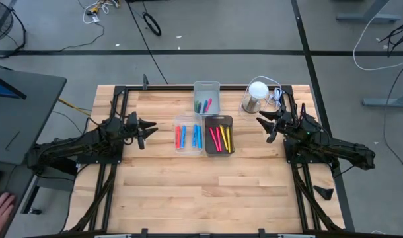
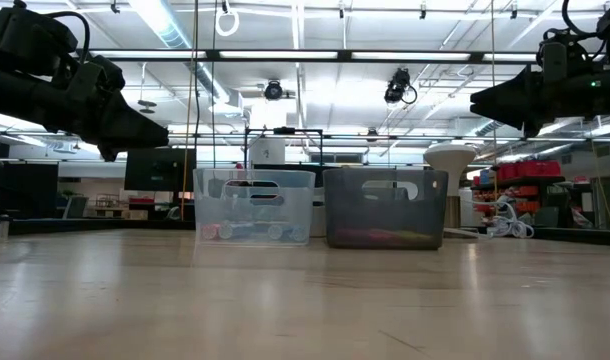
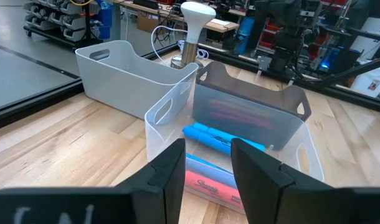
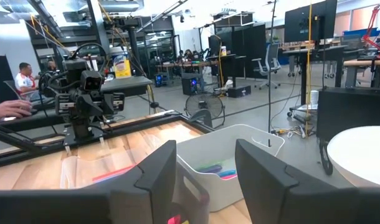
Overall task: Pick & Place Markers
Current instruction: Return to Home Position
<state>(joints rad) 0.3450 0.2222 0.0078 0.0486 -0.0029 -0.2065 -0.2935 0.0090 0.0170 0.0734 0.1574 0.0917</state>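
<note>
**Wood tabletop, three bins, two arms held apart**

Wood planks made up the table (image 1: 188, 192), and three bins stood near its far middle. The clear bin (image 1: 176, 125) held four markers: one red marker (image 1: 180, 136) and three blue markers (image 1: 196, 135). Touching its side, the dark bin (image 1: 219, 118) held four more: two pink markers (image 1: 215, 138) and two yellow markers (image 1: 226, 137). Behind them, the pale grey bin (image 1: 207, 84) held what looked like four, a green marker (image 1: 198, 106) and a purple-pink marker (image 1: 209, 103) among them. The other two's colours were hard to tell. One white-domed lamp (image 1: 257, 89) stood beside that bin.

From table height the markers were only blurred ends through the clear wall and a dim pink smear through the dark one. Both arms were cut off by the picture's edges there.

The left gripper (image 1: 148, 127) hung above the table, left of the clear bin and well apart from it. It pointed at the bins, its fingers (image 3: 171, 171) spread with nothing between them. The right gripper (image 1: 262, 121) mirrored it, right of the dark bin and near the lamp, its fingers (image 4: 159, 171) likewise parted and empty. A person's hand (image 1: 0, 208) showed beyond the table's near left corner.
</note>
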